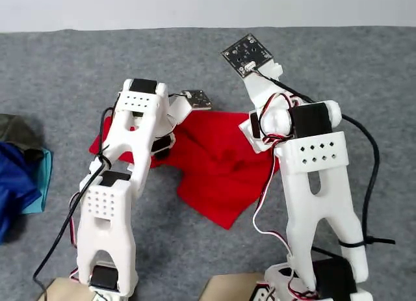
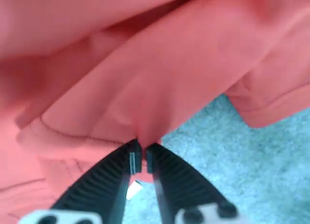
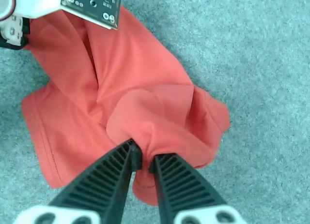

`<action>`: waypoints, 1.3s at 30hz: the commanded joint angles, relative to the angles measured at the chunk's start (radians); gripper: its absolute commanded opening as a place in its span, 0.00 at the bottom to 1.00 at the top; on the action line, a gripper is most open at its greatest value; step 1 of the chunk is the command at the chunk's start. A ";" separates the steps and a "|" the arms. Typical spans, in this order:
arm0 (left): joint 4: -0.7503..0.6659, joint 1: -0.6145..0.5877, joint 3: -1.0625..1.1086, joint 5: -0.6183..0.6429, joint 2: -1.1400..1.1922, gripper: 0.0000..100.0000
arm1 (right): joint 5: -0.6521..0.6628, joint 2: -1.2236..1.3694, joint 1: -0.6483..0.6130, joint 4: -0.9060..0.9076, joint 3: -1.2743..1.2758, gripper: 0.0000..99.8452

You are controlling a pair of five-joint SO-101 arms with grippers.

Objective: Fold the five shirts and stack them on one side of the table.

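Note:
A red shirt (image 1: 214,168) lies crumpled on the grey table between my two arms. My left gripper (image 2: 140,154) is shut on a fold of the red shirt (image 2: 145,79) near a stitched hem, held just above the table. My right gripper (image 3: 143,158) is shut on a bunched fold of the red shirt (image 3: 140,103), which hangs rumpled under it. In the high view the left arm (image 1: 133,132) stands over the shirt's left part and the right arm (image 1: 305,138) at its right edge.
A pile of other shirts, blue (image 1: 14,184), teal (image 1: 40,181) and dark green (image 1: 16,132), sits at the table's left edge. Bare grey table (image 1: 364,80) stretches to the right and far side. Cables trail along both arms.

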 commanded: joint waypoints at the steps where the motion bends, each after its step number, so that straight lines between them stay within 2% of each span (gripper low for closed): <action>1: 0.028 -0.009 -0.033 -0.012 -0.009 0.01 | -0.009 -0.002 0.004 -0.010 -0.005 0.01; 8: 0.031 -0.043 -0.033 -0.012 -0.091 0.00 | -0.008 -0.008 0.004 -0.007 -0.005 0.01; 17: 0.029 -0.095 -0.033 0.026 -0.535 0.00 | -0.006 -0.096 0.064 -0.013 -0.011 0.01; 22: 0.029 -0.138 -0.027 0.052 -0.700 0.00 | -0.005 -0.174 0.084 -0.016 -0.011 0.01; 27: 0.031 -0.141 0.068 0.044 -0.713 0.00 | -0.006 -0.186 0.082 -0.015 -0.009 0.01; 35: 0.032 -0.150 0.079 0.044 -0.804 0.01 | -0.005 -0.197 0.091 -0.007 -0.037 0.01; 39: 0.031 -0.147 0.159 0.012 -0.798 0.04 | -0.005 -0.193 0.096 -0.010 -0.044 0.01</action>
